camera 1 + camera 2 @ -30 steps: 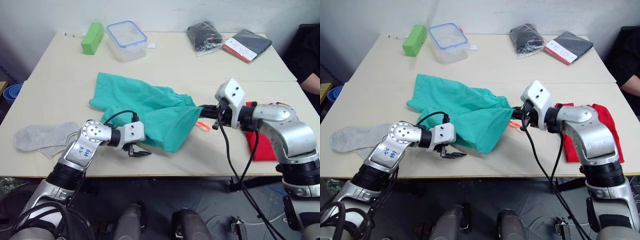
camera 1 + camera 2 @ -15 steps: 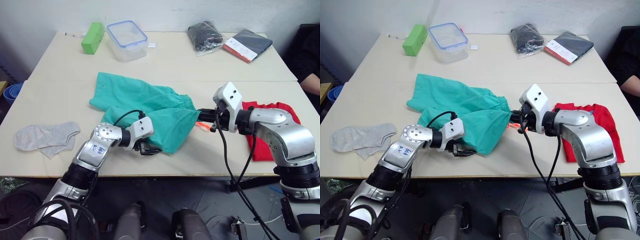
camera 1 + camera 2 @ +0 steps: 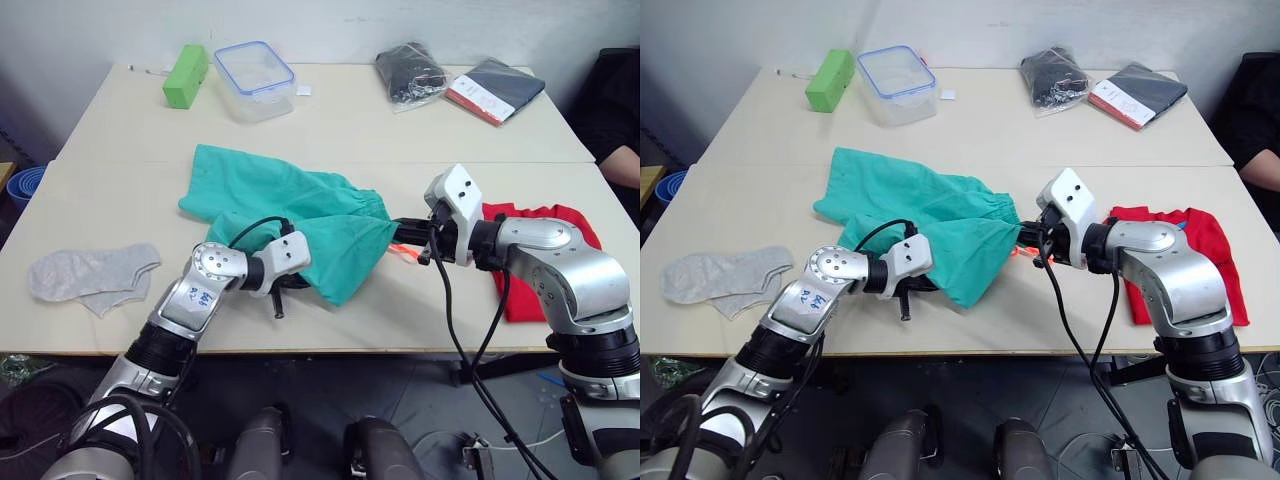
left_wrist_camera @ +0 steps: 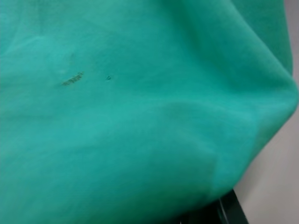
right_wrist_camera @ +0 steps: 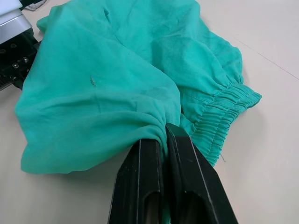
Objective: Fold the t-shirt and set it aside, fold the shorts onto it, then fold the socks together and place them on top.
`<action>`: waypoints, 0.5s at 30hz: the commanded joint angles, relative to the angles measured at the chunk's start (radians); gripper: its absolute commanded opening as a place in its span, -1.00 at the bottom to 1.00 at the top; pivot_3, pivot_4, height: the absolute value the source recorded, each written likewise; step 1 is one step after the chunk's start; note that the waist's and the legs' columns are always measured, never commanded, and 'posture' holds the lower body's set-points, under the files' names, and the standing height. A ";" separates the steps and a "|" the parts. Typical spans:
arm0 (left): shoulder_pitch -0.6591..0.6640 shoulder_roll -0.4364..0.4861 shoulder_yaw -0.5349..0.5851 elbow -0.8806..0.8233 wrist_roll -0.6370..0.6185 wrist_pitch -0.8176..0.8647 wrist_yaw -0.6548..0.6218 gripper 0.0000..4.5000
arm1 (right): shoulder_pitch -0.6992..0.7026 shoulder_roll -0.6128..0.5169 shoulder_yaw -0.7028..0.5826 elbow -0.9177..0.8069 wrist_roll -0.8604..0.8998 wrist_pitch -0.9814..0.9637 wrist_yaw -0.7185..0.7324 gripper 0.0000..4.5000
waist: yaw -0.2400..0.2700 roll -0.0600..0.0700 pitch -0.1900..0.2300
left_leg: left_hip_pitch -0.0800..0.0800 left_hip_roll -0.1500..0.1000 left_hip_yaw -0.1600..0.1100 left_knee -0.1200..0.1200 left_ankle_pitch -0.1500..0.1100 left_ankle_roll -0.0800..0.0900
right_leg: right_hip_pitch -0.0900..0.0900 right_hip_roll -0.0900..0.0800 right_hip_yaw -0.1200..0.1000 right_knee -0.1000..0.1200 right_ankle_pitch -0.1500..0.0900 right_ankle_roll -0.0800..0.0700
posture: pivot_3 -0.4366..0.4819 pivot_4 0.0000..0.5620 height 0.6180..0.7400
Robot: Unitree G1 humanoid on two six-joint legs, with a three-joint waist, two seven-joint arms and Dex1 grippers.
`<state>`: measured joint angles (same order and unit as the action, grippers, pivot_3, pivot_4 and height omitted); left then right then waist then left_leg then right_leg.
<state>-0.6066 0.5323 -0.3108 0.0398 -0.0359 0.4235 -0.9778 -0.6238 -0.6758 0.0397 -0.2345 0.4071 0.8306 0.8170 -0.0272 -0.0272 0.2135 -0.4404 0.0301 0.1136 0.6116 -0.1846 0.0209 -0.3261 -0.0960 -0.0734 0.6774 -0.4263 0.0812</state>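
The teal-green shorts (image 3: 290, 205) lie spread in the middle of the table. My right gripper (image 5: 164, 133) is shut on their gathered waistband, with the orange drawstring (image 3: 403, 248) hanging just below it. At the near hem, my left gripper (image 3: 285, 288) is shut on the shorts' edge, and the teal cloth (image 4: 140, 112) drapes right over it. The red t-shirt (image 3: 525, 290) lies folded at the right, partly hidden behind my right arm. The light-grey socks (image 3: 90, 272) lie flat on the table's near left, away from both grippers.
Along the far edge stand a green block (image 3: 186, 76), a clear plastic container (image 3: 253, 80), a black bagged bundle (image 3: 410, 72) and a dark flat packet (image 3: 495, 88). Blue bowls (image 3: 25, 185) sit off the table's left. A person's arm (image 3: 622, 160) shows at the right edge.
My left gripper moved right from the bare table to the shorts' near hem and shut on it. The right gripper kept its hold on the waistband and shifted slightly left.
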 commanded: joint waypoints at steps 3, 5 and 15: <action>0.054 0.133 0.024 -0.079 -0.069 -0.053 -0.176 -0.99 | -0.004 -0.030 -0.023 -0.004 -0.009 -0.029 0.004 -1.00 | -0.003 0.000 0.000 | 0.000 0.000 0.000 -0.001 0.000 0.000 | 0.000 0.000 0.000 -0.001 0.000 0.000 | -0.05 -0.47 1.00; 0.079 0.204 0.040 -0.103 -0.102 -0.084 -0.258 -0.99 | -0.006 -0.037 -0.025 0.006 -0.010 -0.033 0.009 -1.00 | -0.003 0.000 0.000 | 0.000 0.000 0.000 -0.001 0.000 -0.001 | 0.000 0.000 0.000 -0.001 0.000 0.000 | -0.05 -0.47 1.00; 0.221 0.534 0.123 -0.076 -0.117 -0.262 -0.489 -0.99 | 0.106 -0.112 0.023 0.004 -0.064 -0.127 0.079 -1.00 | 0.002 0.000 0.000 | 0.000 -0.001 0.000 -0.004 -0.001 0.001 | 0.000 -0.001 0.000 -0.005 0.000 0.000 | -0.05 -0.47 1.00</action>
<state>-0.4033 1.0427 -0.2164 -0.0594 -0.1631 0.2094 -1.4595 -0.5412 -0.7659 0.0627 -0.2094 0.3702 0.7450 0.8867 -0.0250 -0.0268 0.2136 -0.4407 0.0296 0.1141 0.6073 -0.1857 0.0218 -0.3261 -0.0972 -0.0734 0.6720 -0.4264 0.0810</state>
